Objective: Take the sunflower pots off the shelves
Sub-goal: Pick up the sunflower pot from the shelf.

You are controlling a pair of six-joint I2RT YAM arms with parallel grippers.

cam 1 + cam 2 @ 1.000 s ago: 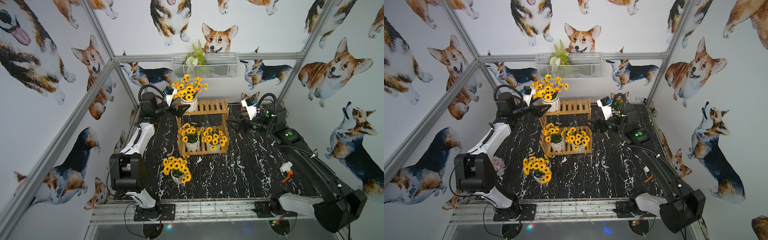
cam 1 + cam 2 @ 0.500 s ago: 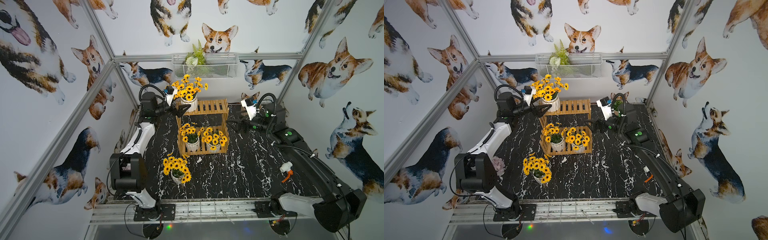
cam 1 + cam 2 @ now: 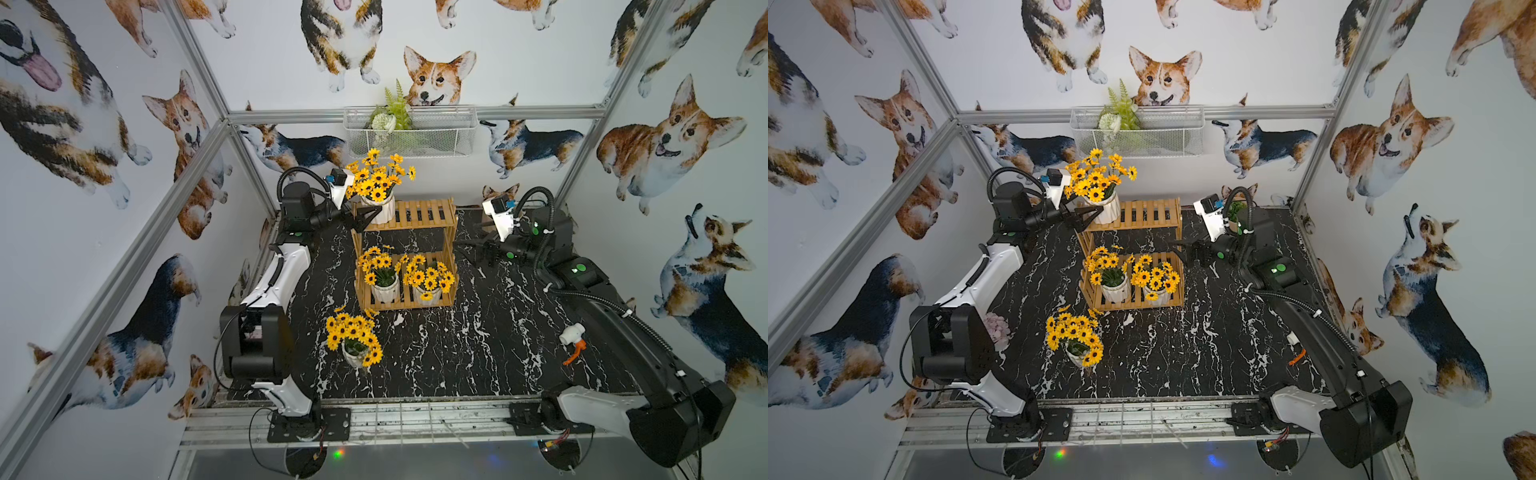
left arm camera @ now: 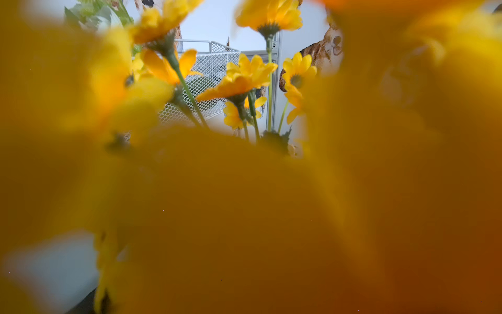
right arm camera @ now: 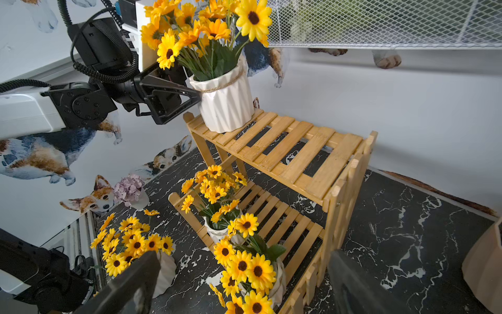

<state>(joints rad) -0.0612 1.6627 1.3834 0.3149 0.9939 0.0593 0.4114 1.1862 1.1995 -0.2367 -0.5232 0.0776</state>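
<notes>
Right at the spread left fingers [image 5: 176,88] stands the top-shelf sunflower pot [image 5: 228,108]

Both arms stand on black plates [image 3: 307,424] screwed to a silver rail [image 3: 395,419]. The left arm [image 3: 282,270] has white shells between boxy black joints. The right arm [image 3: 615,328] is white only next to the rail and black beyond.

Far from the rail, a ribbed black hose [image 3: 299,174] arches over each wrist. A white camera block [image 3: 338,189] with a blue part sits there, and small green lights [image 3: 577,266] glow.

The left hand [image 3: 368,218] is black, with triangular open-frame fingers [image 5: 176,86] and a ring of small screws [image 5: 81,104] behind them. The right hand [image 3: 471,249] is black too. Thin red and yellow wires [image 3: 557,439] show just below the rail.
</notes>
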